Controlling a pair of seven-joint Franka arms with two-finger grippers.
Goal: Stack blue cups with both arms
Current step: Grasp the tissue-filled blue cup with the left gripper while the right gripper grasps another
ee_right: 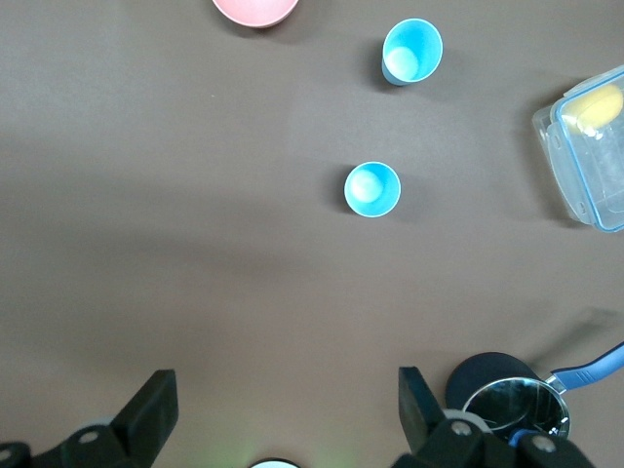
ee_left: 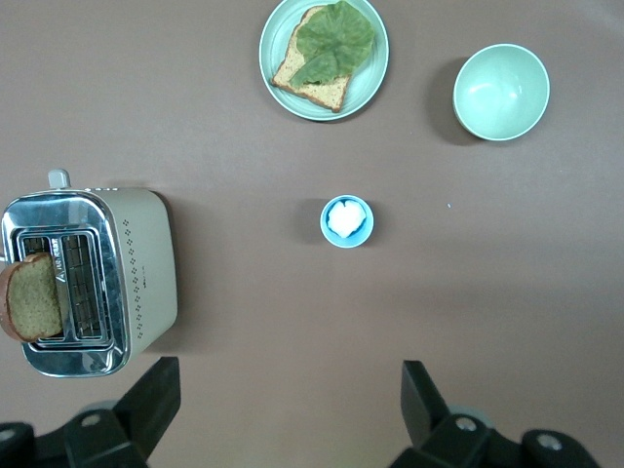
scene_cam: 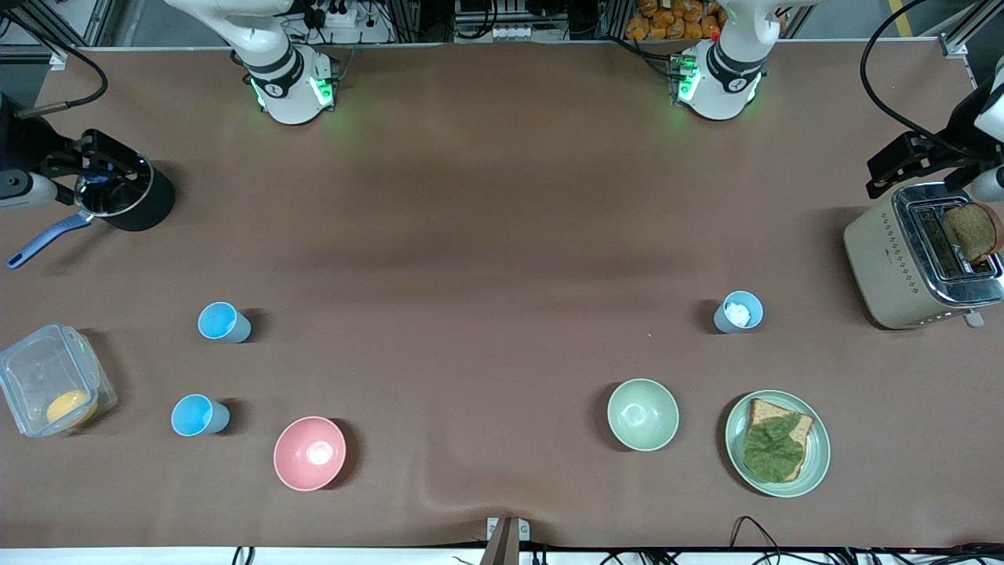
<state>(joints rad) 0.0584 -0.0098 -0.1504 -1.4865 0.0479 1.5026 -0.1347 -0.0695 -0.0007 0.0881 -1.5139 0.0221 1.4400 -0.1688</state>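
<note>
Two blue cups stand upright and apart at the right arm's end of the table. A bright sky-blue cup (scene_cam: pixel 200 414) (ee_right: pixel 411 51) is nearer the front camera, and a duller one (scene_cam: pixel 223 322) (ee_right: pixel 371 188) is farther. A third blue cup (scene_cam: pixel 737 311) (ee_left: pixel 346 221) with something white in it stands at the left arm's end. Both grippers show in the front view. My left gripper (ee_left: pixel 290 375) is open and empty, high over bare table beside that third cup. My right gripper (ee_right: pixel 285 380) is open and empty, high over bare table between its base and the two cups.
A pink bowl (scene_cam: pixel 309 453), a clear container (scene_cam: pixel 51 390) and a black pot (scene_cam: pixel 125 196) lie at the right arm's end. A pale green bowl (scene_cam: pixel 642 413), a plate (scene_cam: pixel 816 463) with bread and lettuce, and a toaster (scene_cam: pixel 902 259) lie at the left arm's end.
</note>
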